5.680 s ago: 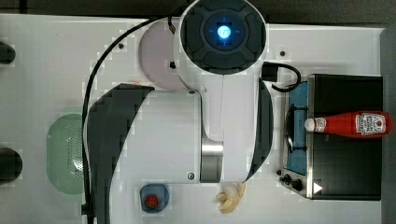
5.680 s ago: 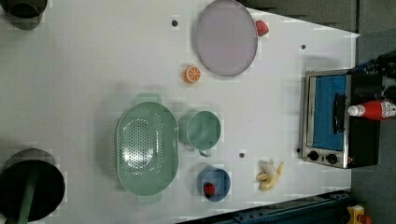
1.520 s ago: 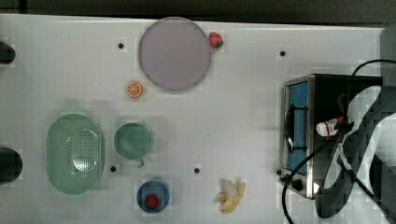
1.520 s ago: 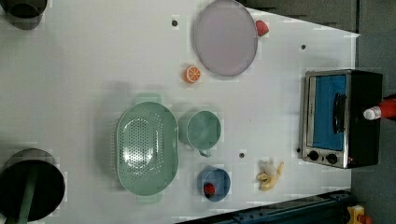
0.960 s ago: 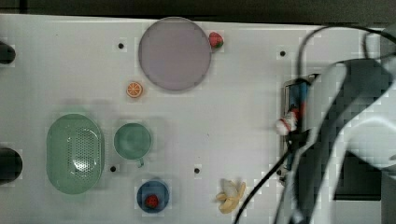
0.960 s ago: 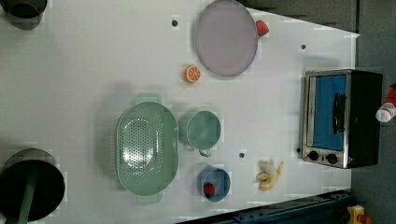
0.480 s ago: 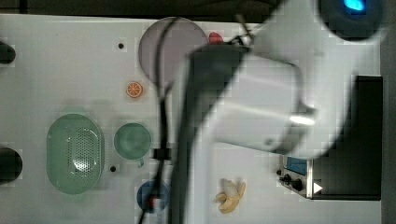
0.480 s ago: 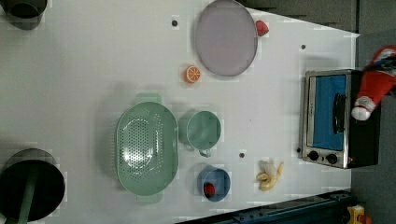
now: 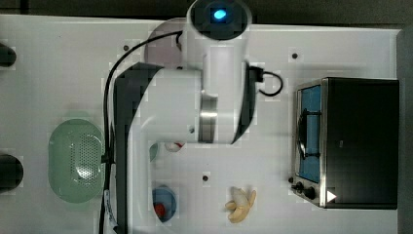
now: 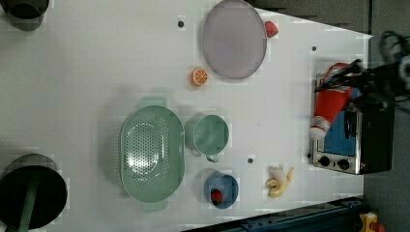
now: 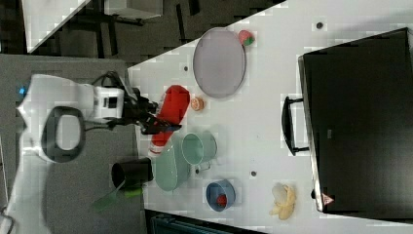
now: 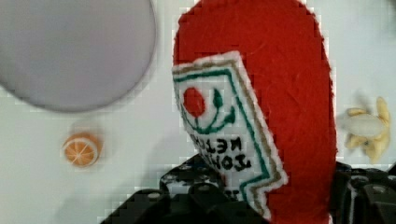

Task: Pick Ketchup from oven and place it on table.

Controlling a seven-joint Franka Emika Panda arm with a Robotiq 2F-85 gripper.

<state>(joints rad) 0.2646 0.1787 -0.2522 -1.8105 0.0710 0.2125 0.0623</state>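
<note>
The hand (image 11: 155, 118) is closed around the red Ketchup (image 11: 171, 114) bottle and holds it in the air, cap end lower, clear of the tabletop (image 11: 265, 122). In the right view the bottle hangs beside the orange slice (image 11: 197, 103) and above the green cup (image 11: 198, 147) and colander (image 11: 170, 168). The oven (image 11: 358, 122) stands well apart at the right view's right, past the plate (image 11: 219, 62).
</note>
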